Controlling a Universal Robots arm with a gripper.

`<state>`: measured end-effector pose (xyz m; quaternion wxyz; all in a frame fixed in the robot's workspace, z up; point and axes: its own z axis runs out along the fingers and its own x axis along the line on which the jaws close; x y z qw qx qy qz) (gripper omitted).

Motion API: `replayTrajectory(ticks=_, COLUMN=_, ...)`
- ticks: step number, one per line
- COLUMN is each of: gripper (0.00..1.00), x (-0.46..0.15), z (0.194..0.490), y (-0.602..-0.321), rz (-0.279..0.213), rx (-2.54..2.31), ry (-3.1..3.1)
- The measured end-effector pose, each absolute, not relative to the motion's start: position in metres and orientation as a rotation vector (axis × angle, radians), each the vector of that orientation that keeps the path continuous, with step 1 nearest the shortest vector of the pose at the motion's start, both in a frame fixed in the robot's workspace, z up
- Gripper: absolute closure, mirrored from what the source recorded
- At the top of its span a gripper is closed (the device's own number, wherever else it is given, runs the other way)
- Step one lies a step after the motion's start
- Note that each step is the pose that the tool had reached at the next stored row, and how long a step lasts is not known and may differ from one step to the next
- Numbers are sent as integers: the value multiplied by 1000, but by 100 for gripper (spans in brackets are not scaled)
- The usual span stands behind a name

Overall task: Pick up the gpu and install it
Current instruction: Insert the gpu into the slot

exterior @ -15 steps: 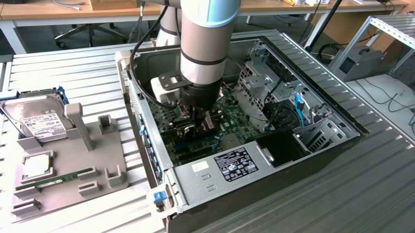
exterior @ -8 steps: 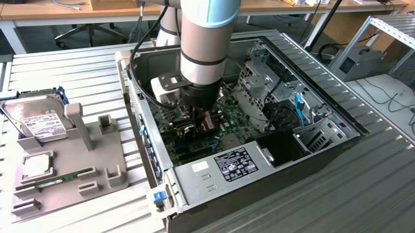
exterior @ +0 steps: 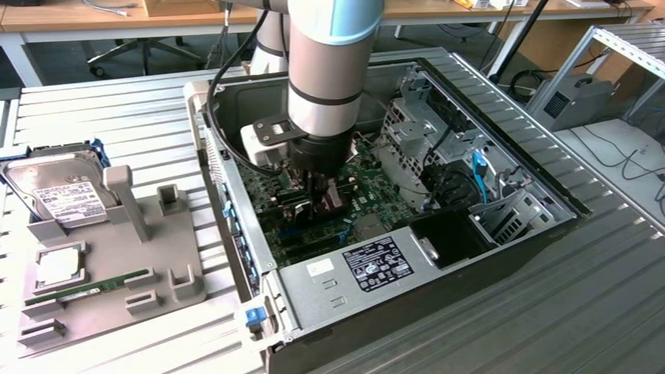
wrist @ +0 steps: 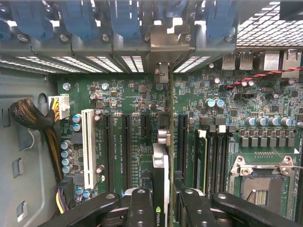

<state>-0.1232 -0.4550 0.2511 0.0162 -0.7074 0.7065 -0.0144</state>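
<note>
The gpu (wrist: pixel 162 158) stands on edge above the green motherboard (wrist: pixel 128 94), inside the open computer case (exterior: pixel 416 273). Its grey metal bracket (wrist: pixel 161 47) reaches the case's rear slot wall. My gripper (wrist: pixel 163 201) is shut on the card, with black fingers (wrist: pixel 141 205) pressing on both of its faces. In the exterior view the arm reaches straight down into the case, and the gripper (exterior: pixel 311 187) holds the gpu (exterior: pixel 324 201) close over the motherboard (exterior: pixel 369 206). The card lies in line with the black expansion slots (wrist: pixel 125 142). Whether it sits in a slot I cannot tell.
A white slot (wrist: pixel 88 142) and a braided cable bundle (wrist: pixel 33 118) lie to one side of the card, RAM slots and the CPU socket (wrist: pixel 258 184) to the other. A grey fixture (exterior: pixel 114 265) at the exterior view's left holds a hard drive (exterior: pixel 62 191) and RAM stick (exterior: pixel 89 288).
</note>
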Motion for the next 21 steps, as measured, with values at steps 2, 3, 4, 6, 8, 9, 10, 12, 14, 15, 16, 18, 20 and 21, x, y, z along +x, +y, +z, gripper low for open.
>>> replayTrajectory(ticks=2, gripper=73, x=-123, z=251, y=-455, rz=-45, rx=-2200, ry=2197)
replayTrajectory(ticks=3, gripper=73, x=-124, z=251, y=-455, rz=-45, rx=-2199, ry=2197)
replayTrajectory(ticks=4, gripper=73, x=-124, z=251, y=-455, rz=-45, rx=-2200, ry=2197)
replayTrajectory(ticks=6, gripper=73, x=-124, z=251, y=-455, rz=-45, rx=-2200, ry=2197)
replayTrajectory(ticks=8, gripper=73, x=-124, z=251, y=-455, rz=-45, rx=-2200, ry=2197)
replayTrajectory(ticks=9, gripper=73, x=-124, z=251, y=-455, rz=-45, rx=-2200, ry=2197)
replayTrajectory(ticks=10, gripper=73, x=-124, z=251, y=-455, rz=-45, rx=-2199, ry=2197)
replayTrajectory(ticks=12, gripper=73, x=-124, z=251, y=-455, rz=-45, rx=-2199, ry=2197)
replayTrajectory(ticks=14, gripper=72, x=-124, z=250, y=-455, rz=-45, rx=-2198, ry=2196)
replayTrajectory(ticks=15, gripper=66, x=-124, z=250, y=-455, rz=-45, rx=-2199, ry=2196)
replayTrajectory(ticks=16, gripper=66, x=-124, z=251, y=-455, rz=-45, rx=-2199, ry=2197)
replayTrajectory(ticks=18, gripper=66, x=-124, z=251, y=-455, rz=-45, rx=-2199, ry=2197)
replayTrajectory(ticks=20, gripper=66, x=-124, z=251, y=-455, rz=-45, rx=-2199, ry=2197)
replayTrajectory(ticks=21, gripper=66, x=-124, z=252, y=-455, rz=-45, rx=-2200, ry=2197)
